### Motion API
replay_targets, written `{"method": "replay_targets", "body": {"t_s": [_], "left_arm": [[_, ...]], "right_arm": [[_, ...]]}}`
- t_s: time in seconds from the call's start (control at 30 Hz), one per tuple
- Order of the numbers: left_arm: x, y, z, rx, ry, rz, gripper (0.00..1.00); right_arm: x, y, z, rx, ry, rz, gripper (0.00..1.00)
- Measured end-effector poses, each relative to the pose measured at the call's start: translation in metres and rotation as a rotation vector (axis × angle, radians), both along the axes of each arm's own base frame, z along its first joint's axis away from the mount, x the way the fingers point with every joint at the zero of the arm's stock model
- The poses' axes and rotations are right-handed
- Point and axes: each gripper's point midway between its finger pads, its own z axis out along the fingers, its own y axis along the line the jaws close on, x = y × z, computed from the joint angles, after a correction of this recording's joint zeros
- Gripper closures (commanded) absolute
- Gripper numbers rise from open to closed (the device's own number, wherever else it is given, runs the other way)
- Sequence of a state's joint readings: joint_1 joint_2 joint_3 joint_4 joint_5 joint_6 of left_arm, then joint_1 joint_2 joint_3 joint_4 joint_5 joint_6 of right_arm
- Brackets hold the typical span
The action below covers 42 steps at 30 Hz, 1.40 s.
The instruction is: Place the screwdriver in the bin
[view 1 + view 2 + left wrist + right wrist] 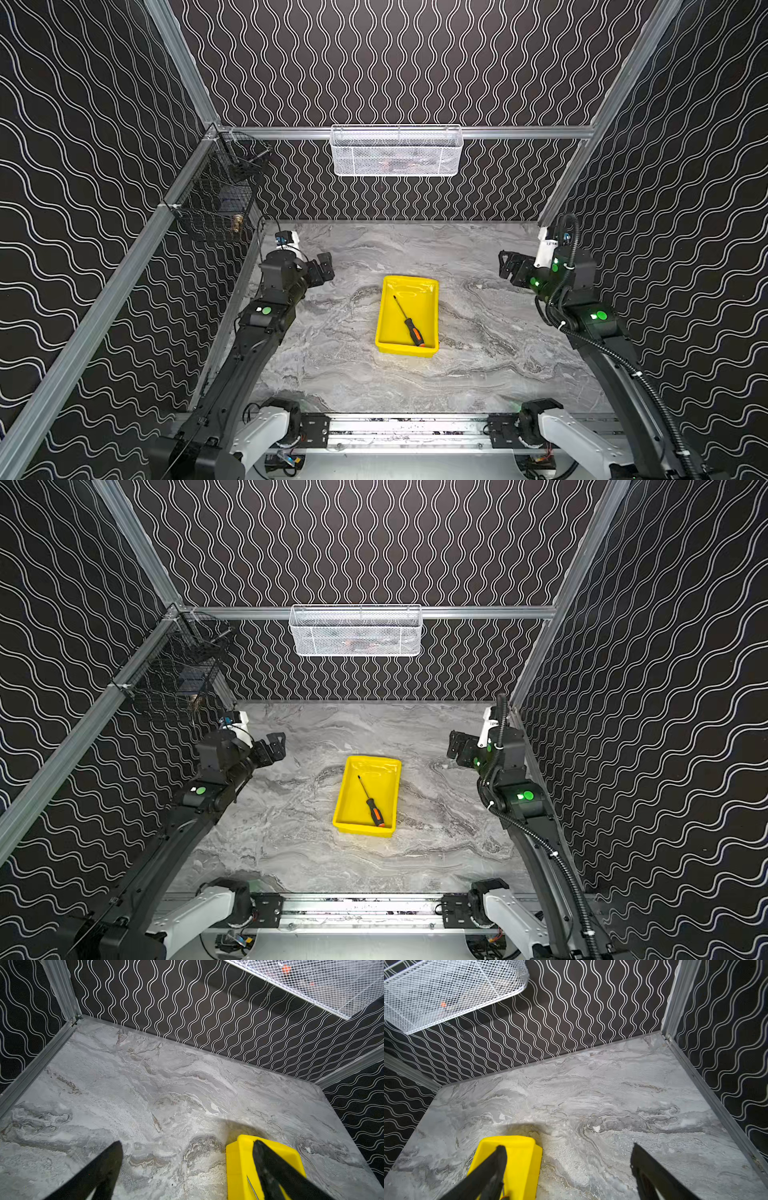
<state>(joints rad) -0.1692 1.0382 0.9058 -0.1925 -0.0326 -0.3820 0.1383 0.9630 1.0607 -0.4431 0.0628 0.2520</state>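
While left end effector (326,266) and right end effector (505,267) sat released, black-orange screwdriver (408,321) lay diagonal in yellow bin (426,299).

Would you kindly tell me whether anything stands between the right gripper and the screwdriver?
Nothing visible does: the screwdriver lies inside the bin, and only open tabletop and the bin's low rim separate it from the open right gripper.

The black-and-orange screwdriver (408,321) lies diagonally inside the yellow bin (390,326).
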Motion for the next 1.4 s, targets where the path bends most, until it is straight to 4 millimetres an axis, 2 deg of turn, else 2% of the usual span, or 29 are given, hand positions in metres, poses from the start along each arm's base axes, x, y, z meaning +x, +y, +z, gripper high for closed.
{"method": "replay_targets", "body": {"t_s": [0.27, 0.6, 0.77, 0.97, 1.1, 1.4], "left_arm": [[0.002, -0.006, -0.005, 0.124, -0.035, -0.090, 0.01], [-0.003, -0.003, -0.053, 0.279, -0.056, -0.141, 0.01], [0.002, 0.005, -0.079, 0.315, -0.052, -0.106, 0.01], [0.005, 0.011, -0.114, 0.357, -0.024, -0.086, 0.01], [0.006, 0.013, -0.131, 0.384, -0.022, -0.084, 0.01], [0.008, 0.030, -0.150, 0.439, -0.043, -0.043, 0.01]], "right_arm": [[0.006, -0.018, -0.010, 0.118, -0.011, -0.007, 0.01], [0.011, -0.048, -0.050, 0.173, 0.045, -0.102, 0.01], [0.021, -0.038, -0.071, 0.170, 0.092, -0.021, 0.01], [0.021, -0.030, -0.097, 0.129, 0.056, 0.057, 0.01], [0.020, -0.036, -0.109, 0.065, -0.007, 0.040, 0.01], [0.025, -0.051, -0.139, -0.044, -0.072, -0.008, 0.01]]}}
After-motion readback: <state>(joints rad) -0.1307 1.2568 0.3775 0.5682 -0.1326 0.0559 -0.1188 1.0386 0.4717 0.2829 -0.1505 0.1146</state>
